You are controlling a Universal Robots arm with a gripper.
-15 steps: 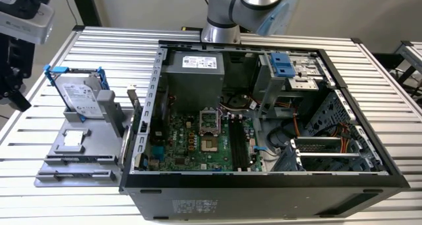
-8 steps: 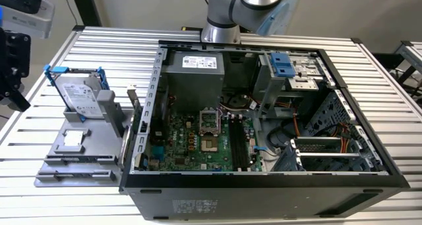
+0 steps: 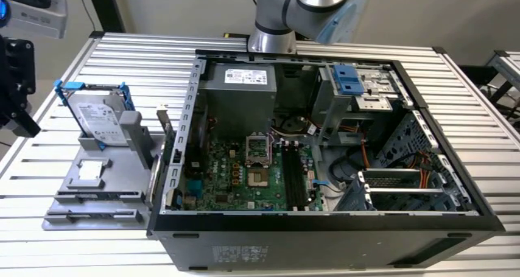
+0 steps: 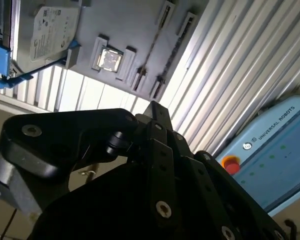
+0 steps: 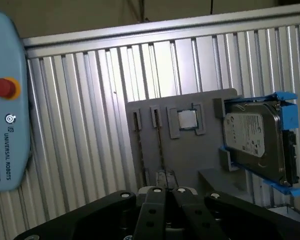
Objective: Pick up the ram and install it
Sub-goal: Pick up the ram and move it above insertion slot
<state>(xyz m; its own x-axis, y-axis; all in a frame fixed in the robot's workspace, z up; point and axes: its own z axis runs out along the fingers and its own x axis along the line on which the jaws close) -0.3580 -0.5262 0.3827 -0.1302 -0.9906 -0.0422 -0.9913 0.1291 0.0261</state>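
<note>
High over the table edge at the exterior view's left, the black linkage gripper hangs clear of everything, looking down on the flat grey plastic fixture plate that lies on the ribbed aluminium table. Its jaws look drawn together with nothing between them.

The ram is hard to make out. My reading is that it is the thin dark strip standing edge-on in the holder slot nearer the small square silver chip. That puts it at the end of the plate opposite the boxy silver hard drive in its blue frame. Gripper and ram are well apart.

Just beside the plate lies the open black tower case. Inside it, the long black slot rails on the green motherboard look unfilled.

I judge the work to be at its very start: the approach to the pick, with nothing grasped. Taking the stick calls for jaws parted and squared across its thin faces, centred along its length, and a straight descent between the slot walls.
</note>
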